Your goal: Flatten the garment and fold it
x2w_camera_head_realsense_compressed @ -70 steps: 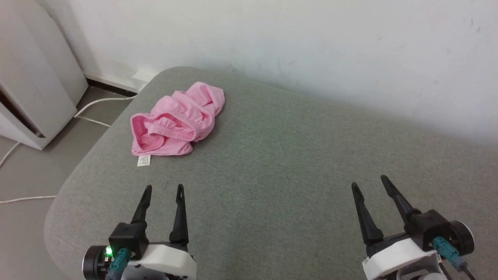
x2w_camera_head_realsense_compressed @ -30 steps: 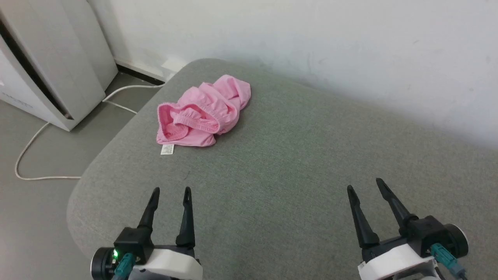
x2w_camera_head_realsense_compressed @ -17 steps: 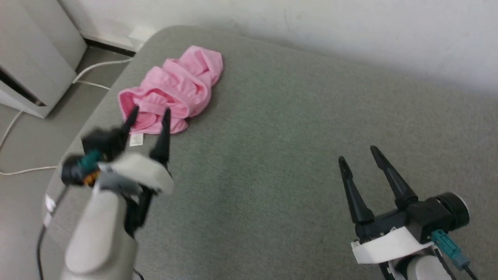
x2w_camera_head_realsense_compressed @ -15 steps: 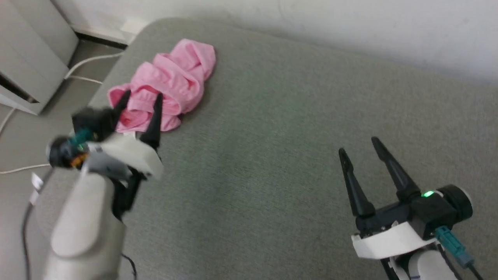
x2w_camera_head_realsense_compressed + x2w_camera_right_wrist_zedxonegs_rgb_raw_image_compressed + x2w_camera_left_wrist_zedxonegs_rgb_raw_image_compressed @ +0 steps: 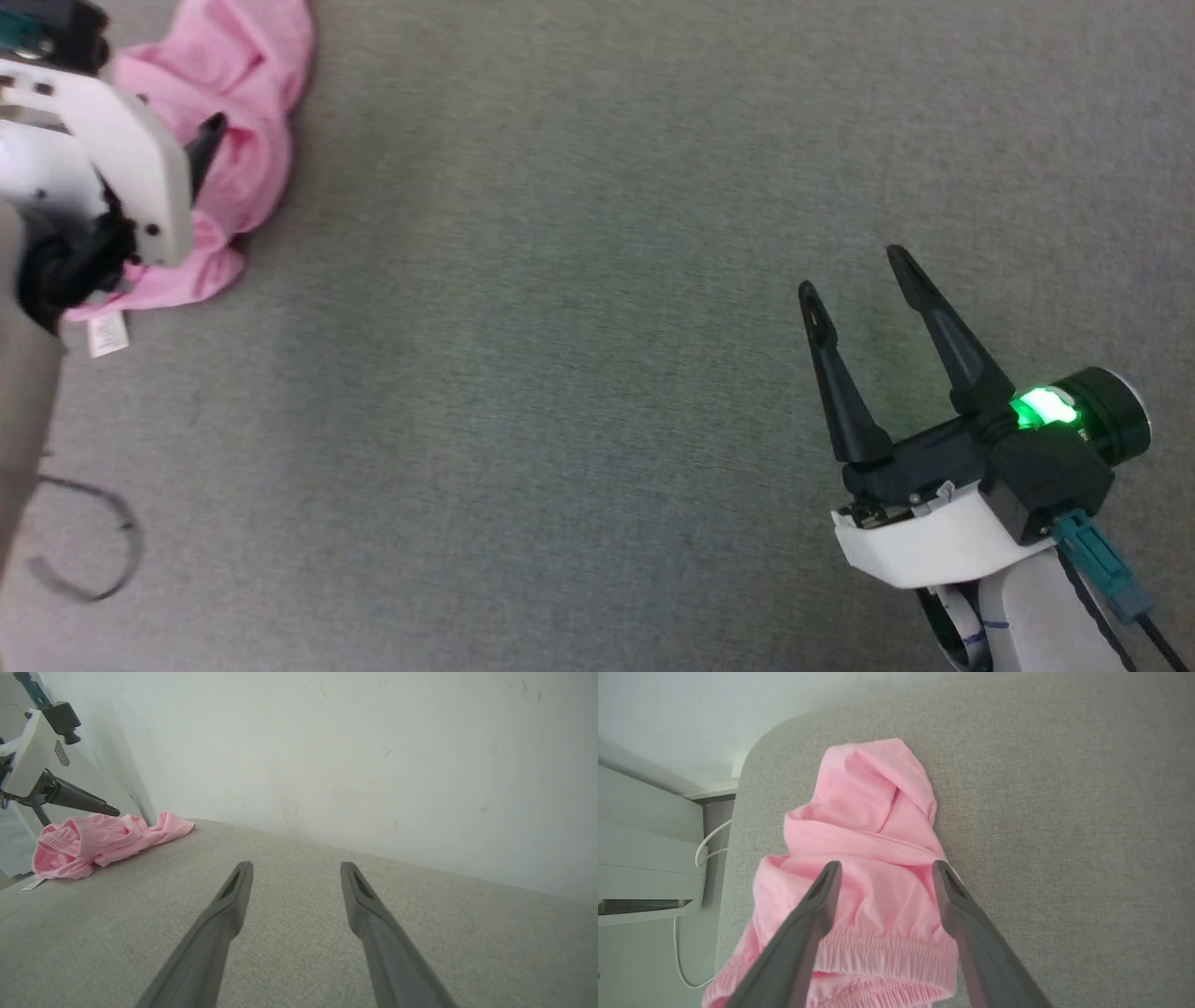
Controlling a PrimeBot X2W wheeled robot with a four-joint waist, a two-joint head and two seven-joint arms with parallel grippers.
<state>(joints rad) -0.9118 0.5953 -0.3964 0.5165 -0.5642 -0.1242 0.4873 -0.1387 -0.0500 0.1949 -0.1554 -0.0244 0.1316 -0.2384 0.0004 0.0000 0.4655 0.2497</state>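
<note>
Over the garment [image 5: 873, 826], wrist view shows left fingers [image 5: 812, 919] apart, framing a gathered hem [image 5: 887, 956]

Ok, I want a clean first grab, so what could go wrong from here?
The left fingers hang open over the bunched elastic band of the garment; closing there could pinch several layers and lift a clump. The garment lies by the rounded edge of the cushion, so a pull that way might drag it off.

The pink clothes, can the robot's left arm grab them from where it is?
Probably yes. The left gripper hangs just over the crumpled pink garment with its jaws open, and nothing lies between them. It likely only needs to dip down and close.
</note>
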